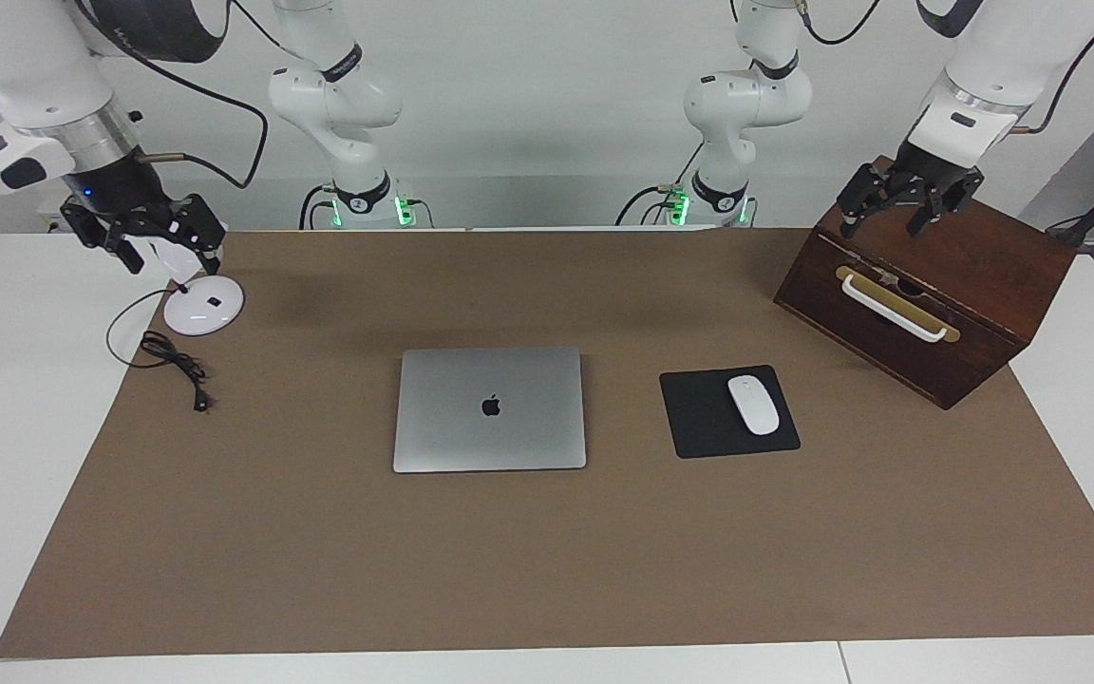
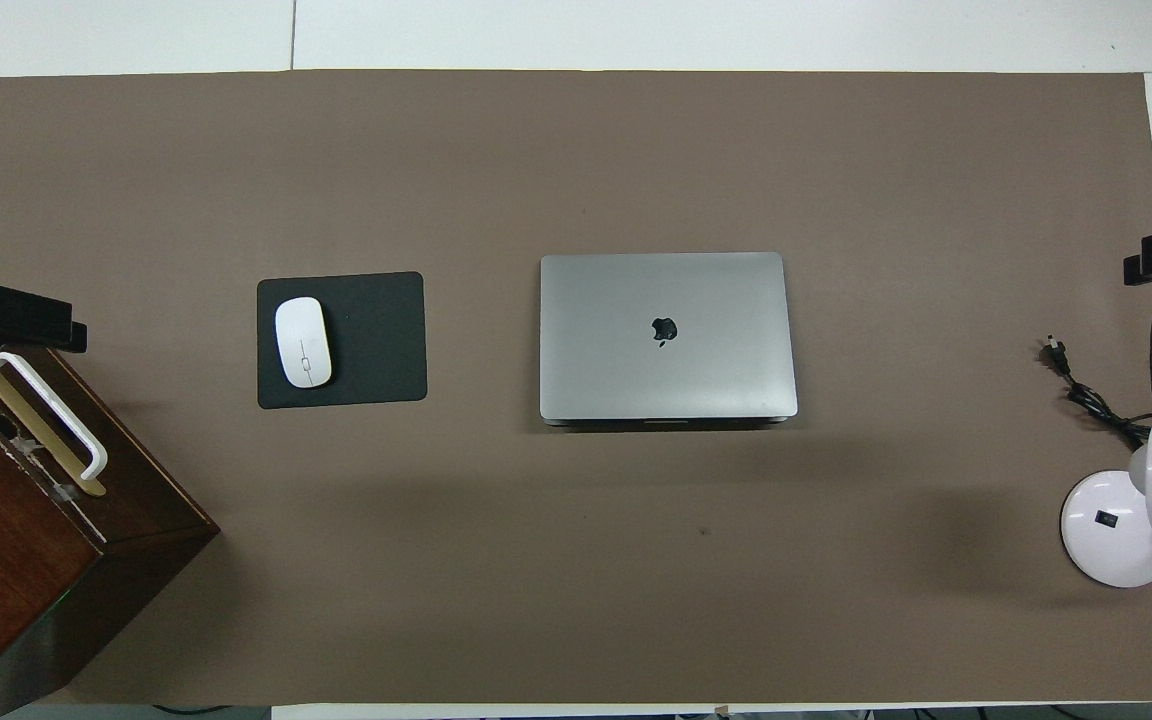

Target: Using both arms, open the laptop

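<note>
I have nothing done on this job yet. The laptop [image 1: 490, 408] lies flat and fully closed at the centre of the frame in the facing view, lid down with its dark logo showing, on the brown mat that covers the desk [image 1: 25, 456]. In the overhead view it also sits mid-frame, and I can see a thin dark seam along its lower edge.

Neither arm is anywhere near it. The right end effector [image 1: 153, 242] hangs at the upper left of the facing frame, over a white lamp base [image 1: 203, 305], with its fingers spread and nothing between them. The left end effector [image 1: 908, 204] hangs at the upper right of that frame, over the top of a dark wooden box [image 1: 974, 313] with a white handle, likewise spread wide and empty.

A black mouse pad [image 1: 699, 418] carrying a white mouse [image 1: 753, 405] lies just beside the laptop, toward the wooden box.

As I judge it, the whole task is left: bring both arms in to the laptop, hold the base down with one, and lift the lid with the other.
</note>
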